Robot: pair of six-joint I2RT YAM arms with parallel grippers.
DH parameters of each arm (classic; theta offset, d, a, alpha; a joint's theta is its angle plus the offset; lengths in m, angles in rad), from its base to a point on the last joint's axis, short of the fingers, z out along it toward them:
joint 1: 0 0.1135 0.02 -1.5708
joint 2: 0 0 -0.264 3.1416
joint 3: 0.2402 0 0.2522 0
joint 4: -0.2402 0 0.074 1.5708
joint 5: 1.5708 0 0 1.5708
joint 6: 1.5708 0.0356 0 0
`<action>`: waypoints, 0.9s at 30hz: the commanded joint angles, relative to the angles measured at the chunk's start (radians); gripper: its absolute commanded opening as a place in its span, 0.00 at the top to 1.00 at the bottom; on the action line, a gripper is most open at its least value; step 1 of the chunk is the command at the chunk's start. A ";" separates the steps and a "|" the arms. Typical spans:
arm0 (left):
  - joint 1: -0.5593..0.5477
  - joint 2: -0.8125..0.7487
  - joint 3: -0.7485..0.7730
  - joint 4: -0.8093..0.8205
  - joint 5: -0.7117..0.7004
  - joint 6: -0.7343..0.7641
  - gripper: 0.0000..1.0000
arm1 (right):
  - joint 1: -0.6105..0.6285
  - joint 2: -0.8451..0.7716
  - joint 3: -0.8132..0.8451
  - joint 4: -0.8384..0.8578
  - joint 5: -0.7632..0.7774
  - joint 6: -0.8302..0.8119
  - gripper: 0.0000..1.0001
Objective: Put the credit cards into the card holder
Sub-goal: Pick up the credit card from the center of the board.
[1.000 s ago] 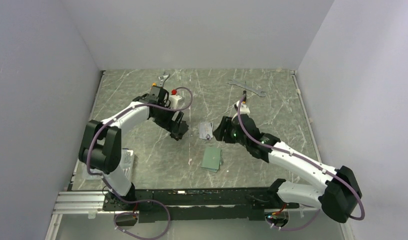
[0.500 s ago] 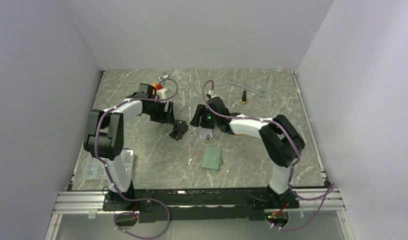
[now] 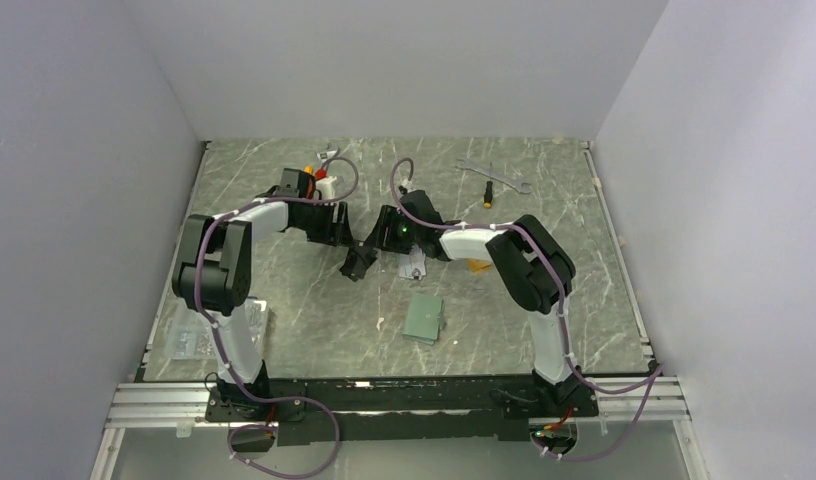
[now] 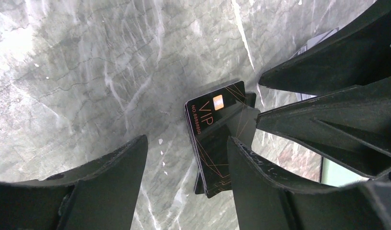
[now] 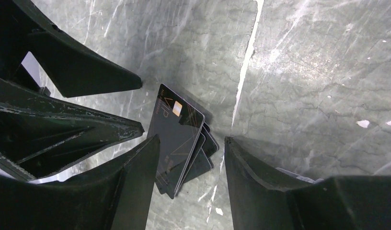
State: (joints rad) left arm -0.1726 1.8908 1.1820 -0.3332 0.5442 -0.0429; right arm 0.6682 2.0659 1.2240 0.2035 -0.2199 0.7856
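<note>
The table [image 3: 284, 310] is bearing 2 arms, both angling toward 1 spot left of centre. There the left gripper [image 4: 186, 143] is straddling a stack of black cards [image 4: 212, 124], jaws spread. The right gripper [image 5: 191, 140] is hovering over the same stack, jaws apart. The holder [image 3: 424, 317] is lying nearer the bases, well apart from the stack. Silver cards [image 3: 412, 264] are lying between holder and grippers.
</note>
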 commanded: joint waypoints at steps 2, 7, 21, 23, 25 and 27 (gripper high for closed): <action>-0.012 0.021 0.012 0.016 -0.041 -0.030 0.34 | 0.009 0.021 0.001 0.058 -0.003 0.038 0.46; -0.045 0.045 0.039 -0.001 -0.084 -0.032 0.39 | 0.020 0.021 -0.040 0.080 0.004 0.060 0.48; -0.111 0.126 0.124 -0.139 -0.197 -0.010 0.50 | 0.024 -0.004 -0.141 0.131 0.024 0.084 0.57; -0.111 0.125 0.115 -0.144 -0.195 -0.011 0.55 | 0.024 -0.026 -0.155 0.124 0.039 0.073 0.58; -0.110 0.123 0.111 -0.149 -0.197 -0.010 0.63 | 0.024 -0.054 -0.176 0.125 0.059 0.066 0.58; -0.111 0.124 0.115 -0.161 -0.196 -0.005 0.72 | 0.024 -0.079 -0.194 0.131 0.073 0.058 0.58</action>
State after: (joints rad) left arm -0.2745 1.9759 1.3094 -0.3950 0.3824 -0.0628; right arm 0.6861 2.0422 1.0786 0.3973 -0.2024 0.8738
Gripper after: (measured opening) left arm 0.346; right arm 0.421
